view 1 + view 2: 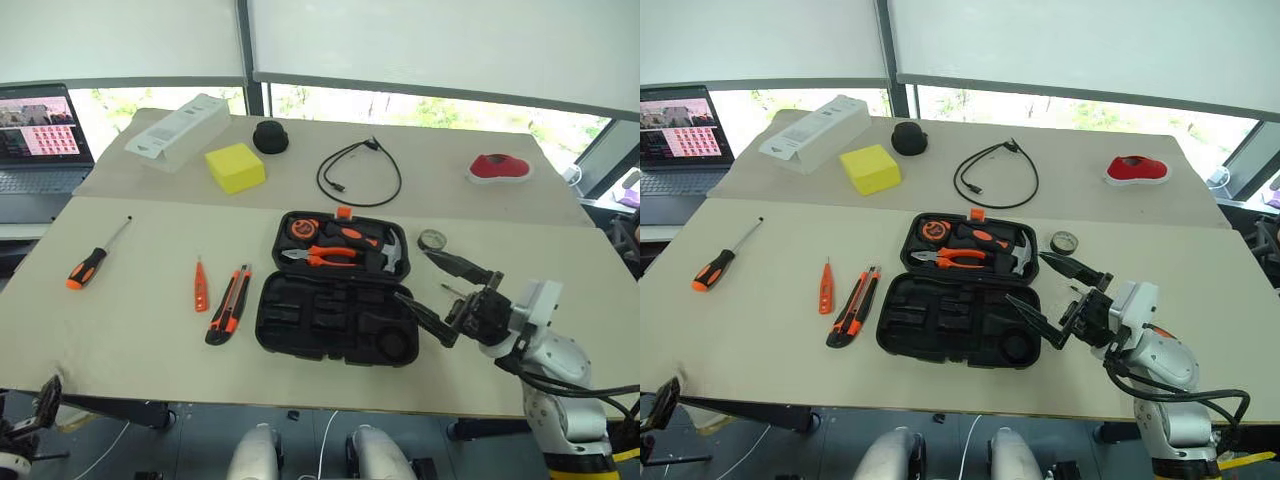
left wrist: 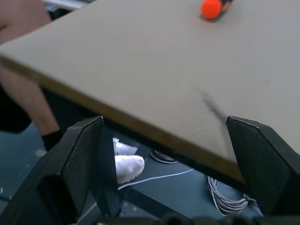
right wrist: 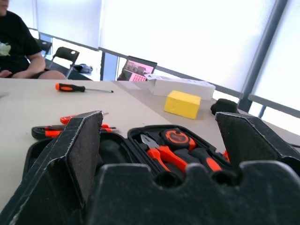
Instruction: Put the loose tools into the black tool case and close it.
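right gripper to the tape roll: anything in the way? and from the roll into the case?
Nothing visible blocks either leg. The right gripper hangs open beside the open black tool case, with the tape roll lying just beyond it on bare table. Between roll and case there is only tabletop, and the case's nearer half shows vacant recesses.

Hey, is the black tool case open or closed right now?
Open. The black tool case lies flat with both halves spread: pliers and a hammer sit in the far half, and the near half's recesses look empty.

Black tool case [image 1: 335, 320] with orange latch [image 1: 344, 212]; left of it, orange tester pen [image 1: 201, 286], orange-black knife [image 1: 229, 305] and screwdriver [image 1: 88, 264]; behind it, yellow block [image 1: 236, 167].
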`<state>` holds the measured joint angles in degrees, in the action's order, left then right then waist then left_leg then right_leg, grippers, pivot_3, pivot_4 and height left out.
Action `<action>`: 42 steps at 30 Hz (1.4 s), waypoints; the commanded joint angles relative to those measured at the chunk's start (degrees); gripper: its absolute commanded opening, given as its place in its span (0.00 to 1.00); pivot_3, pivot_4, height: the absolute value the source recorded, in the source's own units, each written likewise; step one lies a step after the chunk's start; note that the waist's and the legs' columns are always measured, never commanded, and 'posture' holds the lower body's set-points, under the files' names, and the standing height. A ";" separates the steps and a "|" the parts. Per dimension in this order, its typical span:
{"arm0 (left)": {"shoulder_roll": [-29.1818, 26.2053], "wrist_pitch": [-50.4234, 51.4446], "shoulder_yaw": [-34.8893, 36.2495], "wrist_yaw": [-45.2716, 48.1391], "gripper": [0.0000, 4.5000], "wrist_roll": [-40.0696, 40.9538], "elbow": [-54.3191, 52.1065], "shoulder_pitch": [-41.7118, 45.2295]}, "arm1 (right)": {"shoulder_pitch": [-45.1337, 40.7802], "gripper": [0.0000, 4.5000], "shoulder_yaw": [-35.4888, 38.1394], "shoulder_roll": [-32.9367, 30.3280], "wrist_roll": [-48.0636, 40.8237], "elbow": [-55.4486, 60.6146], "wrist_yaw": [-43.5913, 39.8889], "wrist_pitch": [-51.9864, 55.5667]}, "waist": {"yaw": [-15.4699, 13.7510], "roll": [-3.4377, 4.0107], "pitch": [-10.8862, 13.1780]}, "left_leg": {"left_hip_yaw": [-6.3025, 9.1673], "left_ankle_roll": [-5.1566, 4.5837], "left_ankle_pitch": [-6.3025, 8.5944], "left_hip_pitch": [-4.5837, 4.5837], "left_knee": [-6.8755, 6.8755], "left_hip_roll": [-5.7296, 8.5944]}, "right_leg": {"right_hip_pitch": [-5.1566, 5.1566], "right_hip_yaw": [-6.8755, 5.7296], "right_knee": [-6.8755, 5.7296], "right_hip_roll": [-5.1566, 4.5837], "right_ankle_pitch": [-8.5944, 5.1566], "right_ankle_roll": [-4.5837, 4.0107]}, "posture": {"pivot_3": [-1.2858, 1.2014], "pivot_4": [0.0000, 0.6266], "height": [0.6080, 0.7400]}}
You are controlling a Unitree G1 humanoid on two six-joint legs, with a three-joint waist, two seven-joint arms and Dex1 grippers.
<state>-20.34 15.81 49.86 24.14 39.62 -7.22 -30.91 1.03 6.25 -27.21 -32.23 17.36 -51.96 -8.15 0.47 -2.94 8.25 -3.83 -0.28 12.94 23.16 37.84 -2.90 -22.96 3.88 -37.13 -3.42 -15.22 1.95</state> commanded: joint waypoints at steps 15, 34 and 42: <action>-38.35 18.68 -29.29 8.55 1.00 -14.21 42.40 54.85 | -5.45 0.99 -2.64 1.48 0.00 1.13 -0.01 2.43 | 0.24 0.13 0.09 | -0.24 0.09 -0.07 0.12 -0.01 0.11 | -0.08 -0.20 -0.04 0.17 0.08 -0.12 | 0.52 0.24 1.00; -35.52 -0.10 -38.76 26.83 0.20 -27.45 64.36 75.96 | 1.18 1.00 0.99 -1.31 0.39 6.48 2.50 3.00 | 0.04 0.07 0.11 | -0.20 0.12 -0.06 0.50 0.05 0.10 | -0.29 -0.20 -0.08 0.23 0.08 -0.08 | 0.52 0.24 1.00; -33.45 -6.69 -43.40 54.15 0.20 -18.81 29.75 65.67 | 2.63 1.00 7.50 -7.78 -3.13 5.89 -0.91 4.61 | -0.66 0.04 0.13 | -0.18 0.13 -0.07 0.60 0.07 0.10 | -0.28 -0.27 -0.04 0.12 0.09 -0.09 | 0.52 0.24 1.00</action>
<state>-54.29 8.76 8.95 73.54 18.60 30.59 35.14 3.51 11.01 -33.86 -33.20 21.88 -51.88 -4.08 -0.19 -2.90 8.38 -4.01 -0.16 12.87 23.75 37.92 -2.79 -23.20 3.62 -37.17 -3.30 -15.14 1.86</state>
